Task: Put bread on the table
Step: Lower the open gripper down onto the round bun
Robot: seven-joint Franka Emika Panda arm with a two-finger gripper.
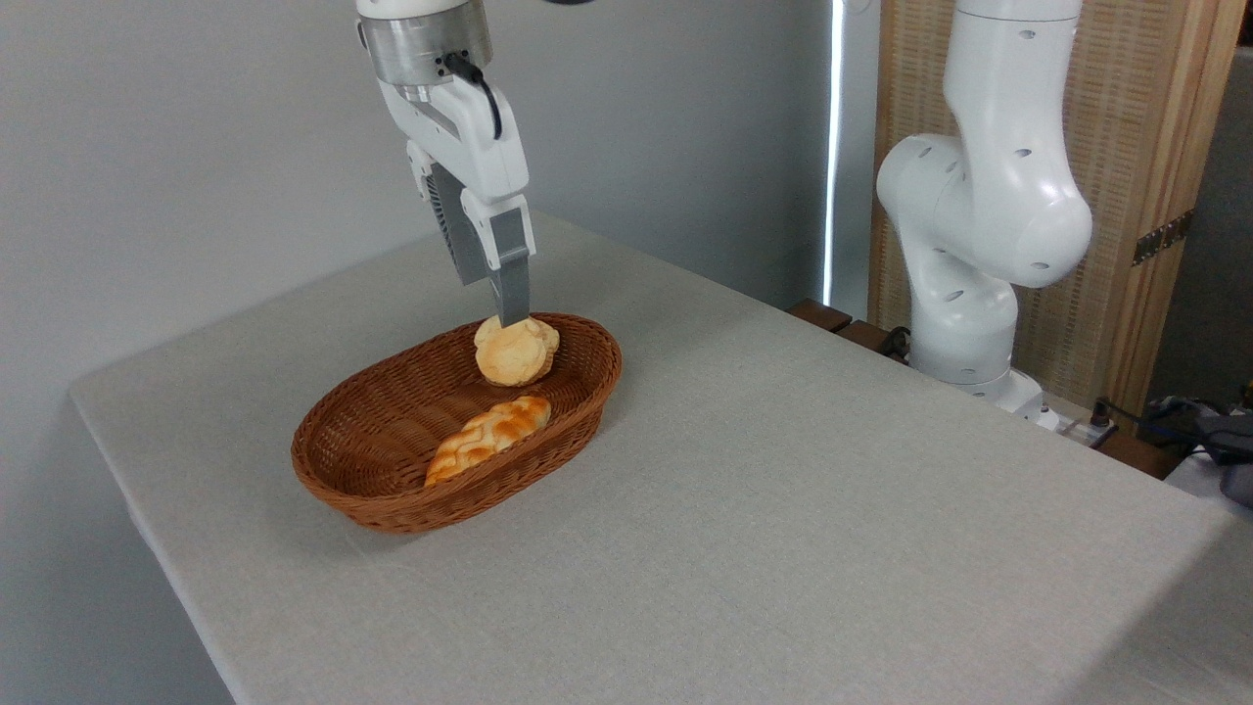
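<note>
The bread is a small round golden-tan bun with lumpy edges. It lies tilted in the far end of the wicker basket, below my gripper. The gripper's grey fingers point down and are open above the bun. The table is covered in light grey-beige cloth and spreads out around the basket.
A longer braided orange-glazed loaf lies inside the basket near its front rim. The arm's white base stands at the table's far right edge. A grey wall runs behind the table on the left.
</note>
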